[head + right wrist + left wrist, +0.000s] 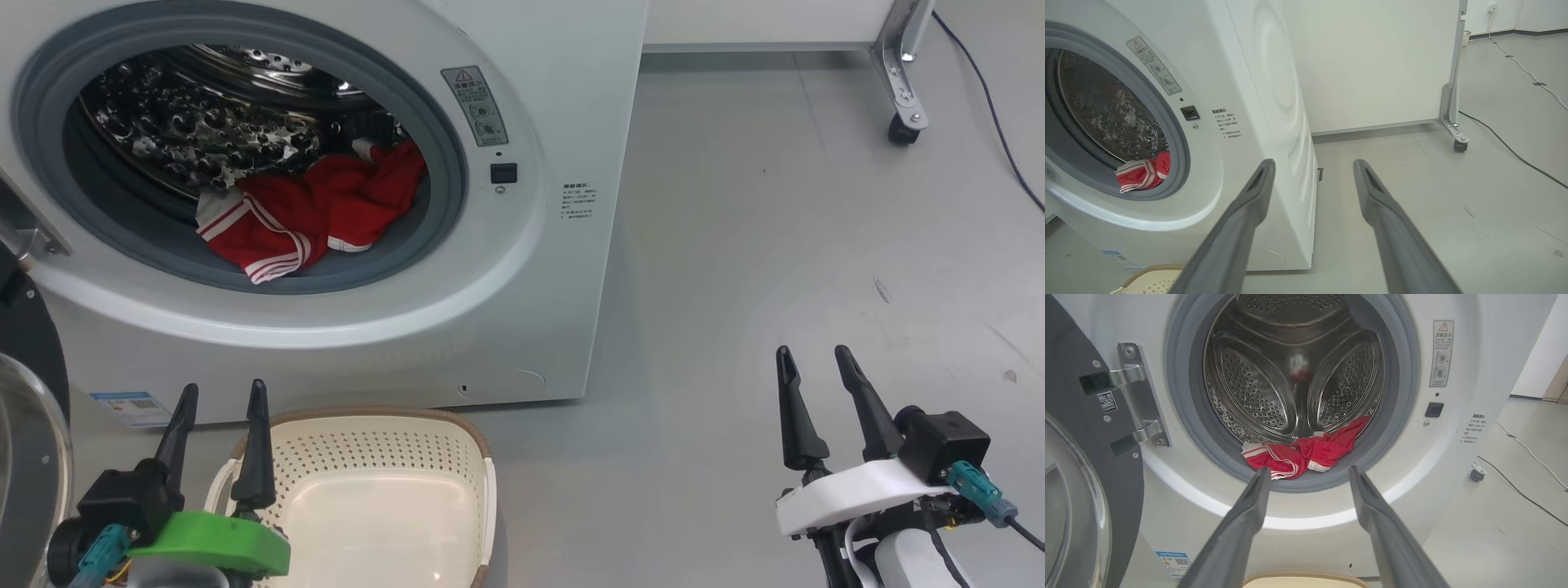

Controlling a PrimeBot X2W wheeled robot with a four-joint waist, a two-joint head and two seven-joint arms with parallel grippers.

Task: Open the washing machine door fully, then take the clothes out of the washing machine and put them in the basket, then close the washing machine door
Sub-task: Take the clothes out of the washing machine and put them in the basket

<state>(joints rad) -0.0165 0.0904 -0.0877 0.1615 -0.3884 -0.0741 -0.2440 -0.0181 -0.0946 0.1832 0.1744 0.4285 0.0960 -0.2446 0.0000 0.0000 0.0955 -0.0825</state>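
Grey floor (735,245), washing machine door (33,351) swung wide, clothes (310,212) not yet out.
Head view: left claw (224,388) and right claw (813,351) both released, empty; basket (375,449) sits below. Left wrist view: clothes are heaped against the rubber ring (1188,416), where a pull could snag or spill them. Right wrist view: right claw points past the washing machine (1241,61).

Left tool (224,388) had two long, dark, tapering fingers (255,457) on a bright green mount (214,545). Left black block (122,498) sat beside it and carried a teal connector (102,549). Right tool (814,351) had the same fingers on a white mount (849,492). Right black block (947,445) carried a teal plug (976,483) and a black cable (1024,531).
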